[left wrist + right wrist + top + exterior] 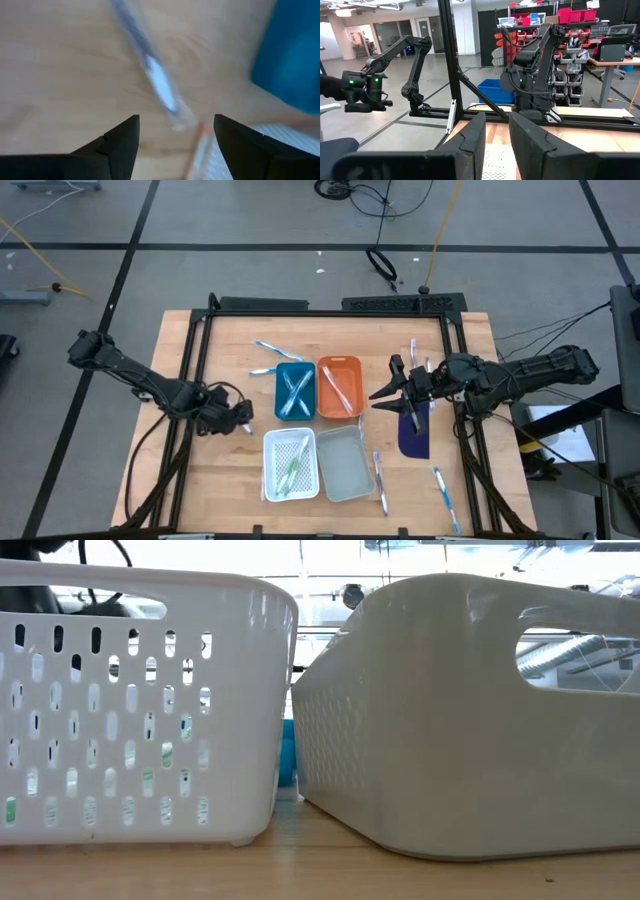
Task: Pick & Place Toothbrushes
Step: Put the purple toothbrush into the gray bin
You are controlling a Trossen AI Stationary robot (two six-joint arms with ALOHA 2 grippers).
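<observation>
Wooden table, centre-left of the high view: our left gripper hangs partly open holding nothing, a toothbrush just ahead of its fingers, running diagonally away, while our right gripper waits mid-right, fingers slightly parted.

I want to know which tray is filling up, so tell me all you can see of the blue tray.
The blue tray is a small oblong bin, plastic by its look, with rounded corners and a raised rim. It sits flat on the wooden table, side by side with the orange tray and above the white basket. Two pale toothbrushes lie crossed inside it.
</observation>
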